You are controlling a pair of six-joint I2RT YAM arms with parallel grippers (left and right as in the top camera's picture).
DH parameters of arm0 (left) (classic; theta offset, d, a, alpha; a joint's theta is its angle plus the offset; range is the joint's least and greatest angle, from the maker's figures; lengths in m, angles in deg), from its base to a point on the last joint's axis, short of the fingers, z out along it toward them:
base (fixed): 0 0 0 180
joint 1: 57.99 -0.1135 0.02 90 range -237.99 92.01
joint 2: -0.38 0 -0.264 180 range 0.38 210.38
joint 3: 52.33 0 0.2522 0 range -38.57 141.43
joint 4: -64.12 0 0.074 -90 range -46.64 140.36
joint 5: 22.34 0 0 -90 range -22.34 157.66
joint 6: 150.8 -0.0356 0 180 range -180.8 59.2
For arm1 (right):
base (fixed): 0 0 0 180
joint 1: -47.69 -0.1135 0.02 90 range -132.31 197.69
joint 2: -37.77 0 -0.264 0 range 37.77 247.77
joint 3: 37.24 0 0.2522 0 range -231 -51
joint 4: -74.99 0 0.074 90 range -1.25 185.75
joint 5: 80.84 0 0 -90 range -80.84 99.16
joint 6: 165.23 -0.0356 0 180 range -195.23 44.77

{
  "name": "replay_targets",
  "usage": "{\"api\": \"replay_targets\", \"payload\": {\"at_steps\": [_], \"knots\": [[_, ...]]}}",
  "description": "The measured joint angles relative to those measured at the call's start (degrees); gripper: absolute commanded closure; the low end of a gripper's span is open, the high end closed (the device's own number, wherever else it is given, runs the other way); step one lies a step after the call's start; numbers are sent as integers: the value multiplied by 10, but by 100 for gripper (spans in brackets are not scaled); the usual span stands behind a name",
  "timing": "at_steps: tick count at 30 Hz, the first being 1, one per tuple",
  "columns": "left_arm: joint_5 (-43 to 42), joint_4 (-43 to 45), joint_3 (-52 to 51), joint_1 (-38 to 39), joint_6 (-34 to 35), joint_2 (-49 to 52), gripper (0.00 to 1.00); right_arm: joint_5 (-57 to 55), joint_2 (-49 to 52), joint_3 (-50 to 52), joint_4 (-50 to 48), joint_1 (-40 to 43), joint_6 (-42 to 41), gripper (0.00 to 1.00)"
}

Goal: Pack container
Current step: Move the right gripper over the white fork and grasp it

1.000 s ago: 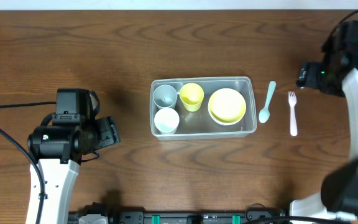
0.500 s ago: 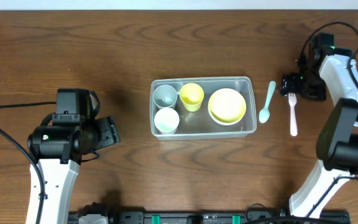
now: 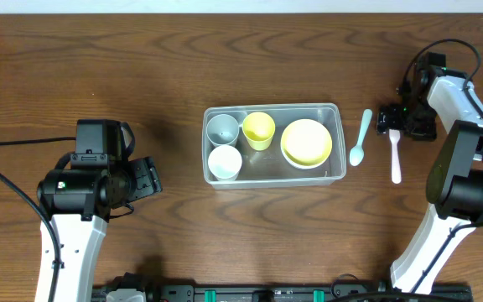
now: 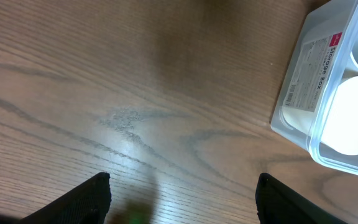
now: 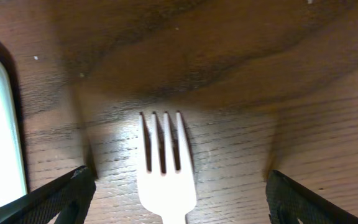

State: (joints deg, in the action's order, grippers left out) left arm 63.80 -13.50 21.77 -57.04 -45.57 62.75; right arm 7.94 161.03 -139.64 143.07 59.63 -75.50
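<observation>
The clear plastic container sits mid-table holding a grey cup, a white cup, a yellow cup and a yellow bowl. Its corner shows in the left wrist view. A pale green spoon and a white fork lie on the table to its right. My right gripper is open, low over the fork's tines, one finger on each side; the spoon handle is at the left. My left gripper is open and empty over bare wood, left of the container.
The wooden table runs to a far edge at the top of the overhead view. The right arm arches over the table's right side; the left arm stands at the lower left.
My right gripper has come in from the far right and dropped down onto the fork's tine end. The left arm and the container have not moved.
</observation>
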Motion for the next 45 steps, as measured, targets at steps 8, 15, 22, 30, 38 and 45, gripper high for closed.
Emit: {"api": "replay_targets", "payload": {"at_steps": [8, 15, 22, 30, 38, 45], "knots": [[0, 0, 0, 0, 0, 0, 25, 7, 0, 0, 1, 2, 5, 11], [0, 0, 0, 0, 0, 0, 25, 8, 0, 7, -2, 2, 6, 11], [0, 0, 0, 0, 0, 0, 25, 8, -4, 15, -11, 2, 6, 11], [0, 0, 0, 0, 0, 0, 25, 8, -4, 16, -11, 2, 9, 26], [0, 0, 0, 0, 0, 0, 25, 6, -5, 17, -11, 2, 10, 56], [0, 0, 0, 0, 0, 0, 25, 4, -5, 17, -10, 2, 10, 72]]}}
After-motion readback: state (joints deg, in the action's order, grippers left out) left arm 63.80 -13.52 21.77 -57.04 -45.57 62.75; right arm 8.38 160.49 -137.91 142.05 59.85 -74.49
